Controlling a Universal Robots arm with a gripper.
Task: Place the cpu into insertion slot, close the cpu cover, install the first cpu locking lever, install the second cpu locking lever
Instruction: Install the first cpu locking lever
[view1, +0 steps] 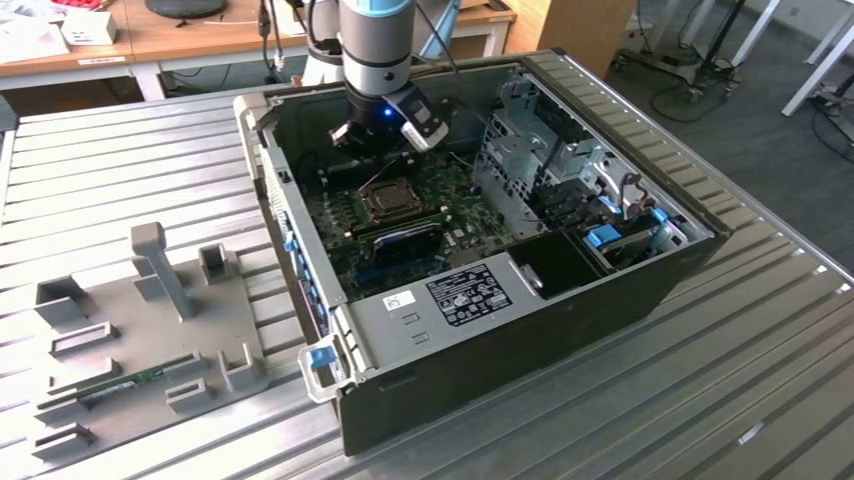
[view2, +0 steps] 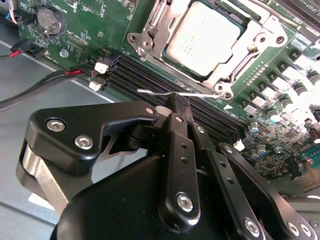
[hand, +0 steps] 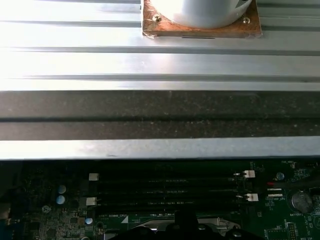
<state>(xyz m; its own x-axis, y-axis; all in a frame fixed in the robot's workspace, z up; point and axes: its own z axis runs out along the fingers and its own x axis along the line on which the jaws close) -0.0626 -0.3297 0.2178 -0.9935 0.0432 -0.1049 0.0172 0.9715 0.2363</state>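
Note:
The cpu (view2: 202, 37) lies in the insertion slot (view1: 387, 203) of the green motherboard, its silver top showing. The cpu cover (view2: 150, 27) lies flat around it as a silver frame. A thin wire locking lever (view2: 150, 92) runs along the socket's side next to the memory slots, raised a little off the board. My gripper (view2: 177, 102) is shut, its black fingertips together and touching this lever near its middle. In the exterior view my gripper (view1: 384, 140) hangs inside the open computer case just behind the socket.
Long black memory slots (hand: 165, 187) lie between my gripper and the socket. Red and black cables (view2: 60, 75) run to a connector at the board's edge. The case walls (view1: 441, 355), a drive cage (view1: 534, 150) and a grey fixture plate (view1: 147, 330) surround the work area.

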